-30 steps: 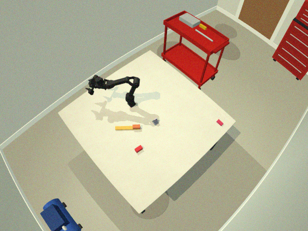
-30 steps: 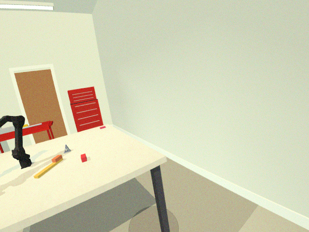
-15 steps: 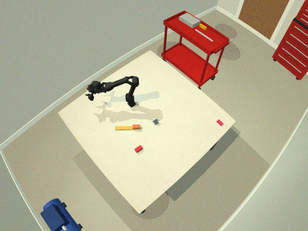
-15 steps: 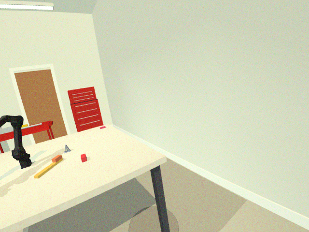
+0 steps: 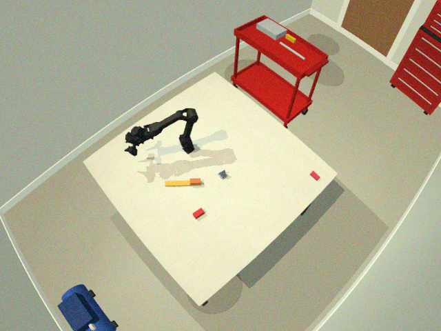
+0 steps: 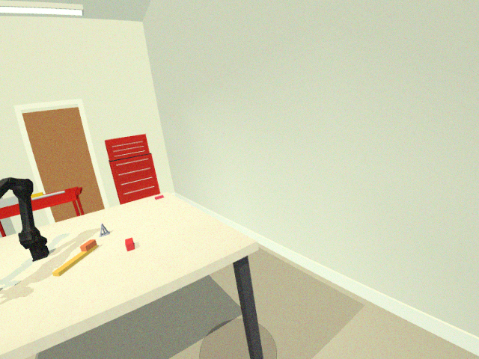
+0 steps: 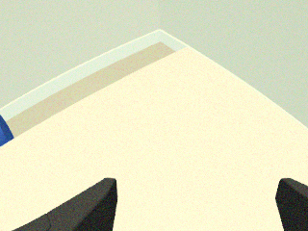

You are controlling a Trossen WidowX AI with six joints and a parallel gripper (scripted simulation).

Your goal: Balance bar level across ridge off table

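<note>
yellow bar (image 5: 177,183) (image 6: 73,262), well apart from gripper (image 5: 131,151) (image 7: 196,192)

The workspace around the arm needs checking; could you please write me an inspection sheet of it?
Surface: pale table top, with the arm's shadows across it.
Job's things: yellow bar lies on the table, an orange block on one end; grey ridge stands apart from it.
Clutter: red block; pink block near a corner.
Gripper: open, nothing between its fingers, away from the bar.
Cables: nothing seen.
Surroundings: red cart, red drawer cabinet, blue machine.
</note>
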